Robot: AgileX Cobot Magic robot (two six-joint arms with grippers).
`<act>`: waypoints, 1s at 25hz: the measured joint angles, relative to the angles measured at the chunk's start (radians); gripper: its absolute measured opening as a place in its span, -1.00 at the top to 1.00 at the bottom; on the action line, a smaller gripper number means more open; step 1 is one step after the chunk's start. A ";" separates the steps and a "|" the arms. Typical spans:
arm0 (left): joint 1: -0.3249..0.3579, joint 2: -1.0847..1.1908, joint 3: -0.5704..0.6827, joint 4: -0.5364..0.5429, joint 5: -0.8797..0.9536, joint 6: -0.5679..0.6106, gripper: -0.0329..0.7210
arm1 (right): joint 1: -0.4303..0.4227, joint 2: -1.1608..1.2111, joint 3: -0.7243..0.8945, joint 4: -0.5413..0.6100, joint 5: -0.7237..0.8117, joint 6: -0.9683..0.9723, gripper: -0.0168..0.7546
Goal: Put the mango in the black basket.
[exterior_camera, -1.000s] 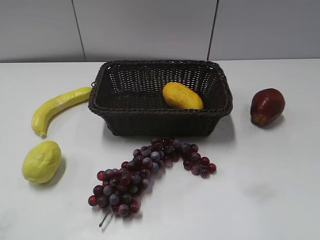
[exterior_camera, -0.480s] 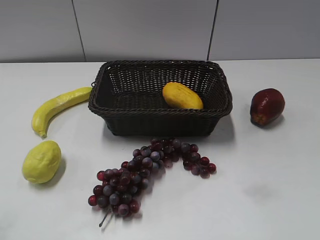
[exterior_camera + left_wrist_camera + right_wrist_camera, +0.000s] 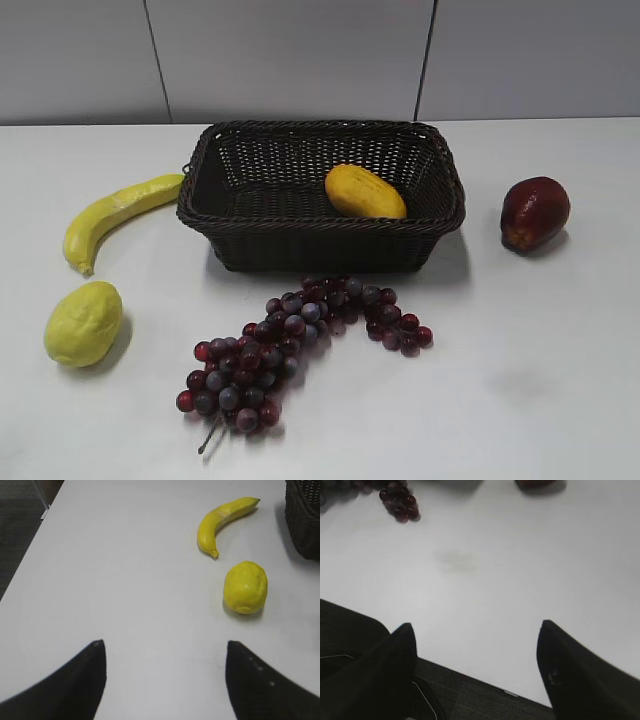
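A white table (image 3: pixel 560 400) stands before a pale grey panelled wall, and every fruit lies on it or in the basket. The black basket (image 3: pixel 320 240) sits near the far edge, about midway along it. The mango (image 3: pixel 365 191) lies inside the basket, toward its right end, tilted with one end resting against the near wall. Left of the basket a banana (image 3: pixel 115 215) curves toward the left edge, its upper tip just beside the basket's left rim. Nearer the front left corner lies a pale yellow lumpy fruit (image 3: pixel 83 322), apart from the banana. A bunch of dark red grapes (image 3: pixel 295 340) sprawls in front of the basket, close to its near side. A dark red rounded fruit (image 3: pixel 534 213) sits toward the right edge, well apart from the basket.

Neither arm appears in the exterior view. In the left wrist view the left gripper (image 3: pixel 165 680) hangs over bare table near the left edge, its jaws wide apart and empty. The right gripper (image 3: pixel 475 672) hangs over the table's front edge, jaws likewise spread with nothing between them.
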 joint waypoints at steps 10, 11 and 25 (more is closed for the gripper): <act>0.000 0.000 0.000 0.000 0.000 0.000 -0.56 | 0.000 0.000 0.000 0.042 -0.001 -0.027 -0.53; 0.000 0.000 0.000 0.000 0.000 0.000 -0.56 | 0.000 0.000 0.000 0.042 -0.002 -0.027 -0.53; 0.000 0.000 0.000 0.000 0.000 0.000 -0.56 | -0.233 -0.138 0.000 0.042 -0.004 -0.028 -0.52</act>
